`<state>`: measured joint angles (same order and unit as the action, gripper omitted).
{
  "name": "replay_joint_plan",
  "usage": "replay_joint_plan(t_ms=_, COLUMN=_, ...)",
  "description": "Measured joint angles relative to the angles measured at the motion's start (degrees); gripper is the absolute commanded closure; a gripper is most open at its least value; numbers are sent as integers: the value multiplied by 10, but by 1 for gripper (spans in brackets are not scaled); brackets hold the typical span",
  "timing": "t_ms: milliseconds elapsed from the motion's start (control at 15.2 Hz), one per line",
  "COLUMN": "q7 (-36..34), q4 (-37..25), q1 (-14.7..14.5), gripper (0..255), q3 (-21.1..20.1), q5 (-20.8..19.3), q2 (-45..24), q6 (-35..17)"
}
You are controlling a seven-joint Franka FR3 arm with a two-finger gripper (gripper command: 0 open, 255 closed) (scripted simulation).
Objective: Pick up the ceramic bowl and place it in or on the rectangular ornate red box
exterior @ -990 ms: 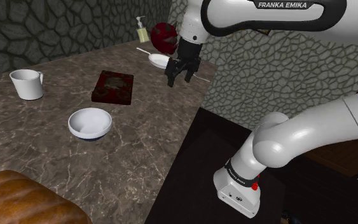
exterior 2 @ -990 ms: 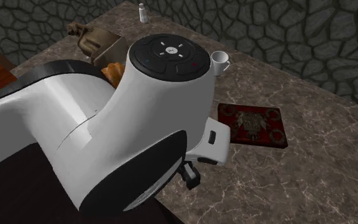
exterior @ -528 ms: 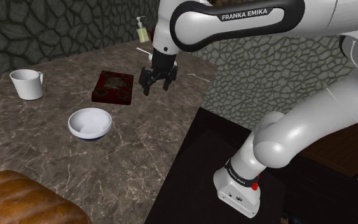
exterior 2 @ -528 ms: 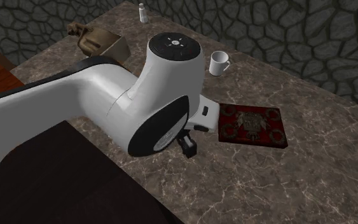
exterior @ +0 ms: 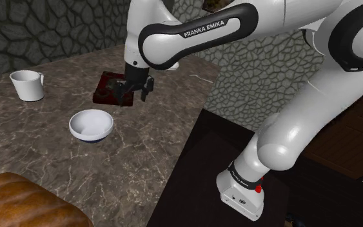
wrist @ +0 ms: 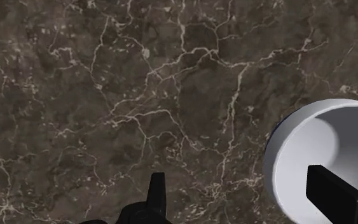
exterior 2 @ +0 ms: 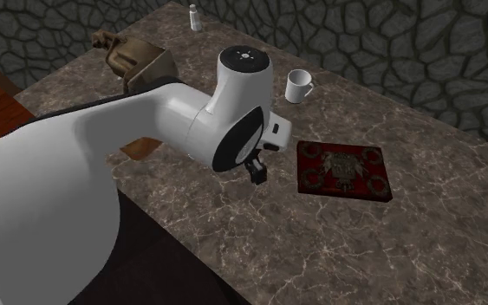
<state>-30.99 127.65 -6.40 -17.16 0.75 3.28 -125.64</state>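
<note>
Since half a second ago, the white mug (exterior: 27,85) at the shoulder view's upper left, the white bowl (exterior: 91,124) left of centre and the ornate dark red box (exterior: 111,88) just above the bowl lie where they lay on the brown marbled surface (exterior: 141,155). The gripper (exterior: 133,97) has shifted leftward. It was to the right of the box and now hangs in front of the box's right end, above and right of the bowl. In the second exterior view the arm has drawn back toward the upper left, and the gripper (exterior 2: 257,171) sits left of the box (exterior 2: 346,171), apart from it.

The fingers are spread wide and pinch nothing. In the wrist view one finger (wrist: 157,197) shows over bare surface, and the other (wrist: 333,191) shows in front of the bowl (wrist: 317,153).

There is one mug, one bowl, one red box, one brown loaf-like lump (exterior: 19,200) at the shoulder view's lower left, and one gripper with two fingers.
</note>
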Motion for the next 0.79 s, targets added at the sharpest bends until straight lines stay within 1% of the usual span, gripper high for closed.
replay_joint_plan(t_ms=330, q7=-58, q4=-85, q1=-17, gripper=0, q3=-14, q5=-41, q2=-111, q6=-29)
replay_joint_plan(t_ms=396, q7=-63, q4=-93, q1=-19, gripper=0, q3=-14, q5=-46, q2=-122, q6=-31)
replay_joint_plan(t_ms=792, q7=-77, q4=-91, q1=-25, gripper=0, q3=-11, q5=-61, q2=-158, q6=-67)
